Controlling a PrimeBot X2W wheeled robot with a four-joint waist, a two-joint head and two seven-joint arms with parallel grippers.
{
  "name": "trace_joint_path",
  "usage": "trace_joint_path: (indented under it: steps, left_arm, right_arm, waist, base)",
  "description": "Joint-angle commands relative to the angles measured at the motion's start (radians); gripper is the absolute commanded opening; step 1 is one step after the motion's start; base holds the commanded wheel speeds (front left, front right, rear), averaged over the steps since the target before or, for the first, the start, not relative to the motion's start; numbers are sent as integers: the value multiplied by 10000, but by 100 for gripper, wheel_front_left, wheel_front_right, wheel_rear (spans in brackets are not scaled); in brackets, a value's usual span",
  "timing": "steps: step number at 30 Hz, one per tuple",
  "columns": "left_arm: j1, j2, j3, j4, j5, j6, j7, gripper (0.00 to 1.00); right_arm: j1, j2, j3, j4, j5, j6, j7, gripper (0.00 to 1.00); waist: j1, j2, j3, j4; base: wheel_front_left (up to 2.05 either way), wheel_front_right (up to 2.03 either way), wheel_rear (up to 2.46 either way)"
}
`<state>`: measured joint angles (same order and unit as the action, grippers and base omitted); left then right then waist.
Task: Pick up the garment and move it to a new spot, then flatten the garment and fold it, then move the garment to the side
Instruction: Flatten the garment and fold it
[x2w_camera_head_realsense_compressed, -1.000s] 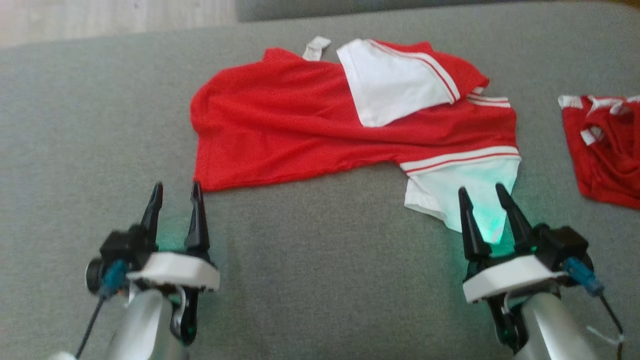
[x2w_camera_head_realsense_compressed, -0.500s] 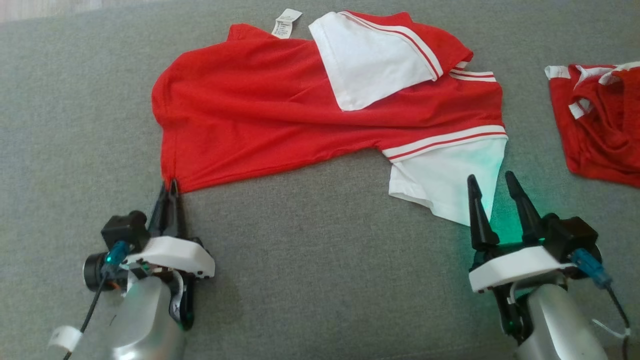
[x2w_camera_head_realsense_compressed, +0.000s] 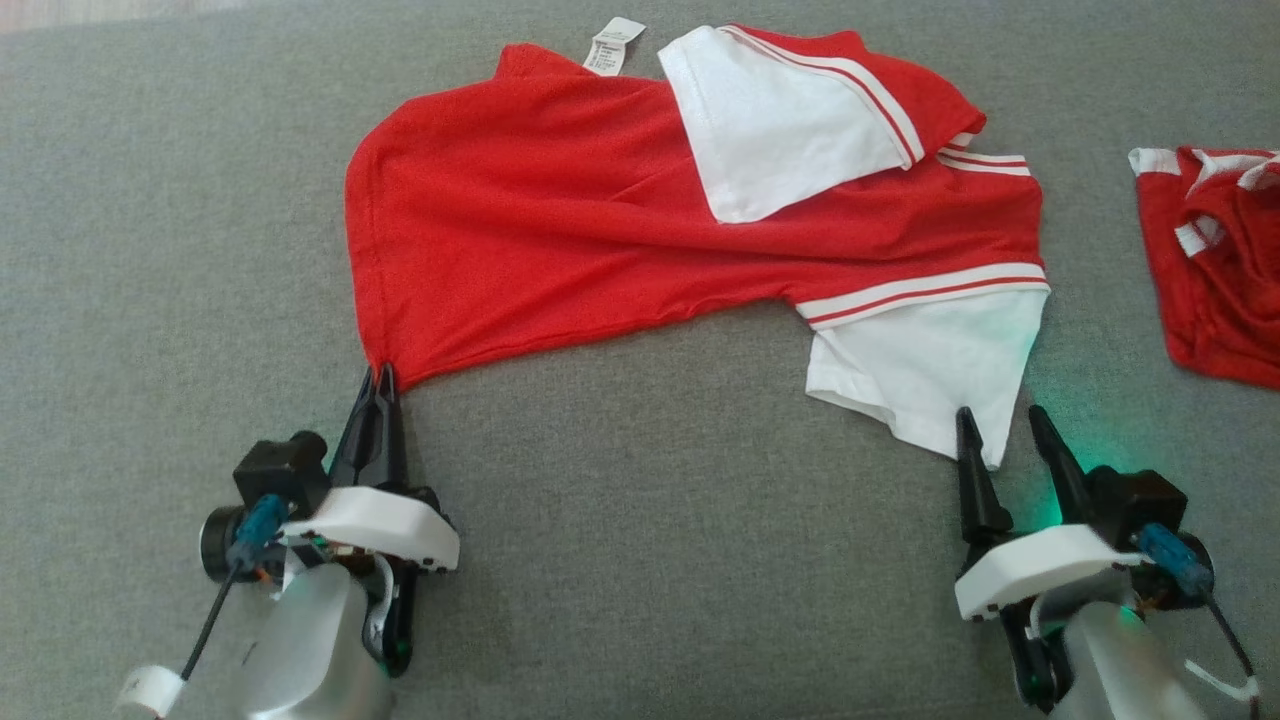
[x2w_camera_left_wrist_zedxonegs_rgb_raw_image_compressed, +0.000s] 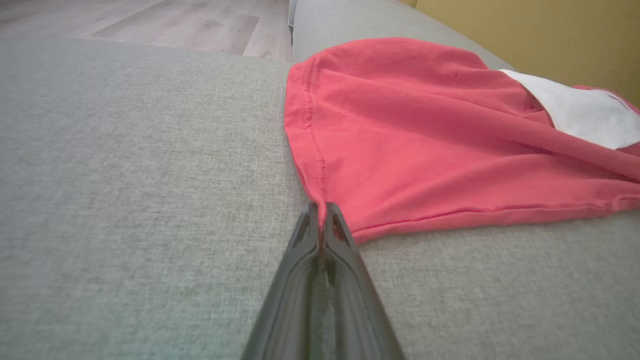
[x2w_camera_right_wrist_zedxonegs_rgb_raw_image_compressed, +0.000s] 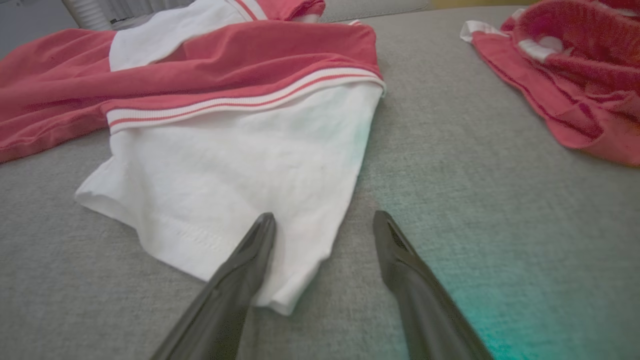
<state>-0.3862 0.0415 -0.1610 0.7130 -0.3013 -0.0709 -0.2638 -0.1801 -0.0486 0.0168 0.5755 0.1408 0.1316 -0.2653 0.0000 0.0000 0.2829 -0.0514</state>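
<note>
**Red shirt pinched at its hem corner, right pincer open at the sleeve**

The red shirt (x2w_camera_head_realsense_compressed: 560, 230) lies spread on a grey fabric surface (x2w_camera_head_realsense_compressed: 640, 520), its body rumpled with long creases running across it. It lies sideways in the head view, hem towards the robot's left and sleeves to the right. A white label (x2w_camera_head_realsense_compressed: 613, 45) sticks out at its far edge.

The left pincer (x2w_camera_head_realsense_compressed: 382, 385) is closed tight on the near hem corner. In the left wrist view the two dark fingers meet with a sliver of red cloth (x2w_camera_left_wrist_zedxonegs_rgb_raw_image_compressed: 400, 150) squeezed between their tips (x2w_camera_left_wrist_zedxonegs_rgb_raw_image_compressed: 320, 215). The cloth fans out from that pinch.

The right pincer (x2w_camera_head_realsense_compressed: 1000, 412) stands open and holds nothing. Its fingers straddle the near corner of the white sleeve (x2w_camera_head_realsense_compressed: 930, 370), which lies flat below a red-and-white striped band. In the right wrist view the left finger (x2w_camera_right_wrist_zedxonegs_rgb_raw_image_compressed: 250, 260) overlaps the sleeve's hem and the other finger stands over bare grey fabric; the pictures do not settle whether either one touches. A green glow tints the fabric by this pincer.

The other white sleeve (x2w_camera_head_realsense_compressed: 780, 130) is folded over the shirt's far side. A second red garment (x2w_camera_head_realsense_compressed: 1215, 270) lies crumpled well apart, to the right.
</note>
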Motion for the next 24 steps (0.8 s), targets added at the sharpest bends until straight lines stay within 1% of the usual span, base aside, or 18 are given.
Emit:
trace_joint_path:
  steps: [1, 2, 3, 4, 5, 10, 13, 16, 19, 22, 24]
  left_arm:
    - [197, 88, 205, -217, -38, 10, 20, 0]
    - [228, 88, 188, -255, -45, 23, 20, 0]
    - [281, 88, 157, -300, -57, 46, 20, 0]
    - [303, 88, 147, -322, -51, 59, 20, 0]
    - [328, 88, 142, -348, -50, 66, 20, 0]
    - [487, 87, 150, -512, -1, 85, 20, 0]
    - [642, 87, 238, -759, 25, 123, 20, 0]
    - [802, 87, 402, -1082, 198, 92, 20, 0]
    - [857, 107, 728, -1626, 539, 61, 20, 0]
    - [733, 308, 1014, -2250, 797, -90, 20, 0]
    - [468, 549, 1190, -2672, 908, -211, 20, 0]
  right_arm:
    - [-89, -16, 435, 291, -81, -9, 35, 100]
    - [-65, -16, 540, 438, -83, -9, 35, 100]
    - [-8, -16, 873, 710, -82, -9, 35, 100]
    - [24, -16, 1089, 847, -85, -9, 35, 47]
    - [61, -16, 1296, 1001, -71, -9, 35, 2]
    - [198, -110, 1643, 1365, 164, -9, 35, 0]
    - [257, -231, 1565, 1069, 398, -9, 35, 0]
    - [292, -318, 1491, 352, 649, -9, 35, 0]
    - [177, -421, 1346, -648, 996, -9, 35, 0]
    - [-193, -645, 1293, -1636, 1405, -9, 35, 0]
    - [-617, -879, 1119, -2293, 1733, -9, 35, 0]
  waist:
    - [0, 0, 18, 49]
    - [0, 0, 21, 60]
    - [0, 0, 2, 66]
    - [0, 0, -9, 63]
    - [0, 0, -33, 60]
    - [0, 0, -234, 53]
    - [0, 0, -460, 41]
    - [0, 0, -785, 44]
    - [0, 0, -1174, 65]
    - [0, 0, -1616, 113]
    - [0, 0, -1929, 161]
  base:
    - [0, 0, 0]
    - [0, 0, 0]
    - [0, 0, 0]
    - [0, 0, 0]
    - [0, 0, 0]
    - [0, 0, 0]
    - [0, 0, 0]
    - [0, 0, 0]
    - [0, 0, 0]
    - [0, 0, 0]
    - [0, 0, 0]
